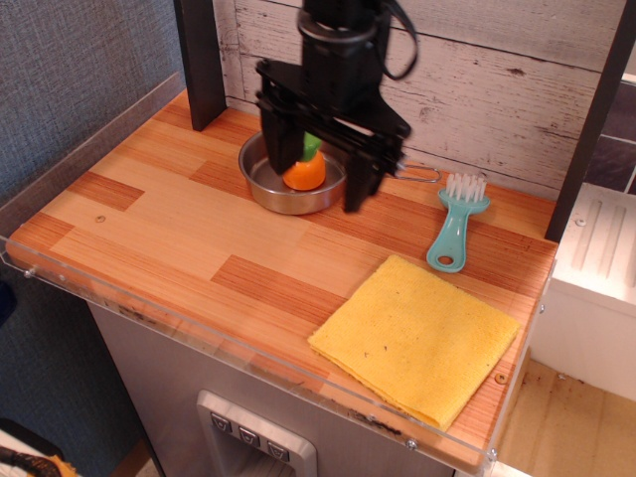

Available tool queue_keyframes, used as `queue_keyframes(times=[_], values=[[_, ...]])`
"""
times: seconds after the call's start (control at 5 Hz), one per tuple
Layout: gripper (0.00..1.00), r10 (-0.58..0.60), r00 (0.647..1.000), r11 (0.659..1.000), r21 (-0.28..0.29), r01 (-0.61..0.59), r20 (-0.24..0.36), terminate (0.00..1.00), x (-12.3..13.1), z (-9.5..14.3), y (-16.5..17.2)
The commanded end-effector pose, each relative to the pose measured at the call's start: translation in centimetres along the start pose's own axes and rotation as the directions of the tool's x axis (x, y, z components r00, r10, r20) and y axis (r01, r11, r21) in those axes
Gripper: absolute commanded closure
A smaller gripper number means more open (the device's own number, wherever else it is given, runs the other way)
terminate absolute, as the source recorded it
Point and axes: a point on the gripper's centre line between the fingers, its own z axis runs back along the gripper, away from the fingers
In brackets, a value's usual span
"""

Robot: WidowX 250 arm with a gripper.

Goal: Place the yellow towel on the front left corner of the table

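The yellow towel (417,338) lies flat and folded at the front right corner of the wooden table (159,234). My black gripper (320,177) hangs open and empty above the back middle of the table, over the near edge of the steel pan. Its two fingers (358,184) point down and stand wide apart. The gripper is well behind and to the left of the towel and does not touch it.
A steel pan (283,189) holding an orange toy carrot with a green top (303,171) sits at the back middle, partly hidden by the gripper. A teal brush with white bristles (455,227) lies behind the towel. A clear acrylic rim (199,328) borders the table's front edge.
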Motion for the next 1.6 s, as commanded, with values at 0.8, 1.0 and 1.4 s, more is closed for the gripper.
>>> queue_keyframes(times=[0.8, 1.0, 1.4], values=[[0.0, -0.099, 0.995, 0.994, -0.041, 0.099, 0.001, 0.0, -0.1, -6.7, -8.0], [0.0, -0.106, 0.994, 0.993, -0.052, 0.106, -0.012, 0.0, -0.3, -8.3, -7.8], [0.0, -0.078, 0.997, 0.994, -0.084, 0.075, -0.03, 0.0, -2.2, -10.6, -5.7]])
